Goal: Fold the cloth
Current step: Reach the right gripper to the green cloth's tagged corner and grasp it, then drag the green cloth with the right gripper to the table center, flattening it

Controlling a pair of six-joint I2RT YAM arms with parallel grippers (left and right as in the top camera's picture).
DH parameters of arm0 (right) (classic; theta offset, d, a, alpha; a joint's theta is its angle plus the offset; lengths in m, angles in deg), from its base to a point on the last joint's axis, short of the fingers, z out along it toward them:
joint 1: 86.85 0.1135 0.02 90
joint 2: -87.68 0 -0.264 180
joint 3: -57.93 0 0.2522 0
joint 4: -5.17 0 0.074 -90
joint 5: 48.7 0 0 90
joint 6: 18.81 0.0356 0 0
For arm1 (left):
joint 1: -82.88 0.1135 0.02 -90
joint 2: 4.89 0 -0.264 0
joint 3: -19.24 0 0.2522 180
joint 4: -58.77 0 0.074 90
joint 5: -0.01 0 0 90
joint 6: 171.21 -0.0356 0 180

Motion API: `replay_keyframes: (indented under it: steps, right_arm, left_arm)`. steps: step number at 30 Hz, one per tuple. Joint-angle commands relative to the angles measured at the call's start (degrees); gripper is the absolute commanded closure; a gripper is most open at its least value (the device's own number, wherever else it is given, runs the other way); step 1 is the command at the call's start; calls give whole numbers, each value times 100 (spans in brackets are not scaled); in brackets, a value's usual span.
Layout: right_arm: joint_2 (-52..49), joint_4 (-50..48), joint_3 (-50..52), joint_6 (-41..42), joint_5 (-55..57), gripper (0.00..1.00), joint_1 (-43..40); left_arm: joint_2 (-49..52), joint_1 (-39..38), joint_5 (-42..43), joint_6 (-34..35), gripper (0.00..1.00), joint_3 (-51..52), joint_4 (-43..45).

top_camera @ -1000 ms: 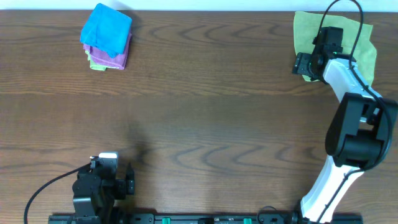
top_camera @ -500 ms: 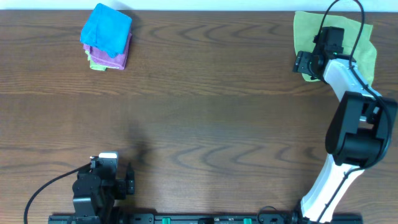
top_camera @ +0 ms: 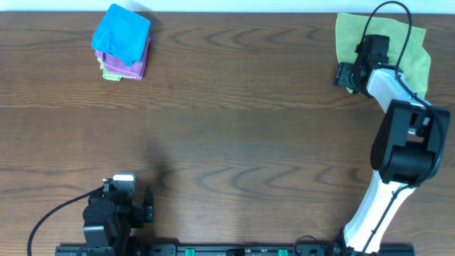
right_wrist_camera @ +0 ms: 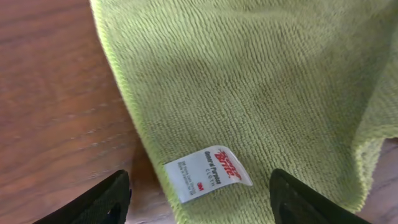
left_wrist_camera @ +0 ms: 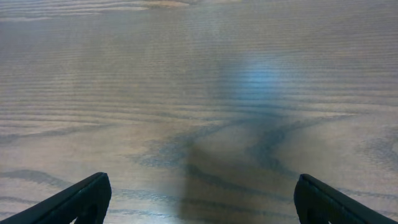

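Note:
The light green cloth (top_camera: 416,48) lies at the far right back corner of the table. In the right wrist view the cloth (right_wrist_camera: 261,81) fills most of the frame, its white tag (right_wrist_camera: 208,171) at the near edge. My right gripper (right_wrist_camera: 199,202) is open just above the cloth's left edge, its fingers either side of the tag; overhead it is over the cloth's left part (top_camera: 350,71). My left gripper (left_wrist_camera: 199,199) is open over bare wood at the front left (top_camera: 117,206), far from the cloth.
A stack of folded cloths, bright blue (top_camera: 122,32) on top of purple (top_camera: 138,65), sits at the back left. The table's back edge runs just behind the green cloth. Brown wood lies between the two arms.
My right gripper has shifted slightly along the cloth's left edge. The left arm has not moved.

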Motion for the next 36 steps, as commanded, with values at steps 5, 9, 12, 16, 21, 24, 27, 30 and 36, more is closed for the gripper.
replay_keyframes:
  steps: [5,9,12,16,21,24,27,30,36]
  right_arm:
    - [-107,-59,-98,-9,-26,31,-125]
    - [-149,-57,-98,-11,-24,35,-136]
    - [-195,-35,-98,-11,-26,39,-136]
    - [-234,50,-98,-11,-24,50,-133]
    - [-232,186,-101,-13,-74,83,-133]
    - [-229,420,-101,-13,-232,95,-111]
    - [-208,732,-101,-13,-455,99,-48]
    - [-164,1073,-101,-13,-717,99,92]
    - [-142,1755,-101,-79,-1019,99,750]
  left_arm:
    - [-33,-24,-63,-39,5,17,-63]
    - [-33,-24,-63,-37,5,17,-63]
    - [-33,-24,-63,-37,5,17,-63]
    - [-33,-24,-63,-37,5,17,-63]
    - [-33,-24,-63,-37,5,17,-63]
    - [-33,-24,-66,-39,5,17,-63]
    - [-33,-24,-66,-37,5,17,-63]
    - [-33,-24,-63,-37,5,17,-63]
    - [-33,-24,-66,-39,5,17,-63]
